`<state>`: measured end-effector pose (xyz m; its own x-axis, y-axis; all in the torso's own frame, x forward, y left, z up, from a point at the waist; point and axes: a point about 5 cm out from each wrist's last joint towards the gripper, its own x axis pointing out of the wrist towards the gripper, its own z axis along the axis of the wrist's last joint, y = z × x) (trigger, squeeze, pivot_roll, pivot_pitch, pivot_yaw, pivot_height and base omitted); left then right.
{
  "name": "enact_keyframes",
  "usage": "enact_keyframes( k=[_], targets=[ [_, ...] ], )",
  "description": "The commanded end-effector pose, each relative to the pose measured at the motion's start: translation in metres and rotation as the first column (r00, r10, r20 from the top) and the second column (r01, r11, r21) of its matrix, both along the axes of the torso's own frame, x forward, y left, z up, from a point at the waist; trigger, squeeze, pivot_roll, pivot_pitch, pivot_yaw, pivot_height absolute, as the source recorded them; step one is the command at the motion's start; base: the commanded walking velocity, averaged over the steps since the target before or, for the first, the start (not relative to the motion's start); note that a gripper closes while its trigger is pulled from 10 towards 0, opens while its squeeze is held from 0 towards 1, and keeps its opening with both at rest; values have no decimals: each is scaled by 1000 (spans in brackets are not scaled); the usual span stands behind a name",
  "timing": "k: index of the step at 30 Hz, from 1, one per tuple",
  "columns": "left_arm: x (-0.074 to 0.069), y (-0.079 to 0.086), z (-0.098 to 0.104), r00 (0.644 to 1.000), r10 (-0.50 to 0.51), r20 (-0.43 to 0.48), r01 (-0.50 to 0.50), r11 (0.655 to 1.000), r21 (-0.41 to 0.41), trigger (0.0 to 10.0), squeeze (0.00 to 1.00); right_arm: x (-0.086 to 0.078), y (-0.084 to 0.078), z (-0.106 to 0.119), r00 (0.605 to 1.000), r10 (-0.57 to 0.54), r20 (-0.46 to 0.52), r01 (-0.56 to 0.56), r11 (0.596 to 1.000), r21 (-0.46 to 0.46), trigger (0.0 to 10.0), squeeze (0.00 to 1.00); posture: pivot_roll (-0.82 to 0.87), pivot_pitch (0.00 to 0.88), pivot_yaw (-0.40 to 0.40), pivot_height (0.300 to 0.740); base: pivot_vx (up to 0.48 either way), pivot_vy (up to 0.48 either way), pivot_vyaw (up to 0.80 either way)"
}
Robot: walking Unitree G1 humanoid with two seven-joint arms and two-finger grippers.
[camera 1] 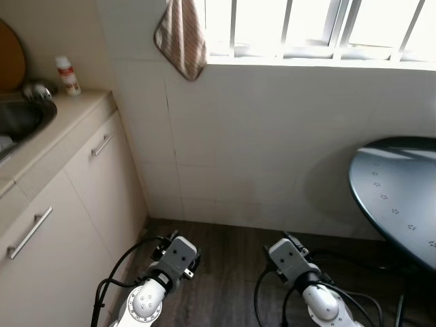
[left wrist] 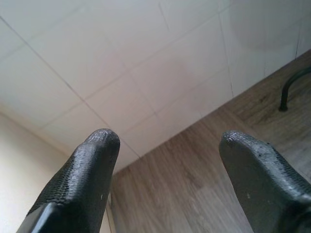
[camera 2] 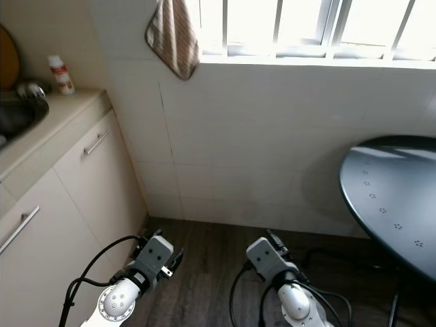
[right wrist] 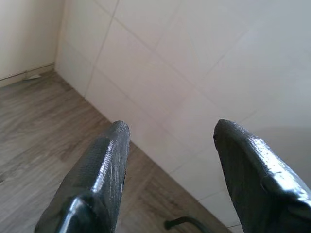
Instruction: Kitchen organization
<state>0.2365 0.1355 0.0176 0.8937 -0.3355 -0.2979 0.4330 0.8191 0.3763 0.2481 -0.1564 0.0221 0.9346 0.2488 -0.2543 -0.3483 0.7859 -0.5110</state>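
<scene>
Right now your left gripper (left wrist: 165, 145) and right gripper (right wrist: 170, 141) both hang low over the wood floor (camera 1: 225, 272), fingers spread wide and holding nothing. Take the tiled wall (camera 1: 272, 136) as your landmark: left of it runs the cabinet front (camera 1: 75, 204), its countertop edge (camera 1: 61, 129) carrying a sink (camera 1: 20, 116) and a small white bottle (camera 1: 67, 75). Right of it, the dark round table (camera 1: 402, 197) juts out. A striped towel (camera 1: 181, 37) hangs at the wall's top, by the window (camera 1: 313, 27).

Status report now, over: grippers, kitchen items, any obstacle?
Left gripper open, empty. Right gripper open, empty. Small bottle on counter beside sink. Dark round table at right.
</scene>
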Motion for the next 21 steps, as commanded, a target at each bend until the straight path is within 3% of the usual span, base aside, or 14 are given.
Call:
enact_keyframes(
  k=[1, 9, 21],
  targets=[
    [-2, 5, -4, 1000, 7, -16, -7, 1000, 10, 10000, 0, 0, 5, 0, 1000, 13, 10, -14, 1000, 20, 10000, 0, 7, 0, 7, 740, 0, 0, 0],
    [1, 8, -10, 1000, 22, -20, -22, 1000, 9, 10000, 0, 4, 10, -2, 1000, 10, 24, -12, 997, 82, 10000, 0, 9, 0, 13, 740, 0, 0, 0],
    [3, 10, -10, 999, 40, -2, -40, 999, 23, 10000, 0, 7, 11, -2, 999, 18, 42, -22, 996, 87, 10000, 0, 22, 0, 16, 740, 0, 0, 0]
  ],
)
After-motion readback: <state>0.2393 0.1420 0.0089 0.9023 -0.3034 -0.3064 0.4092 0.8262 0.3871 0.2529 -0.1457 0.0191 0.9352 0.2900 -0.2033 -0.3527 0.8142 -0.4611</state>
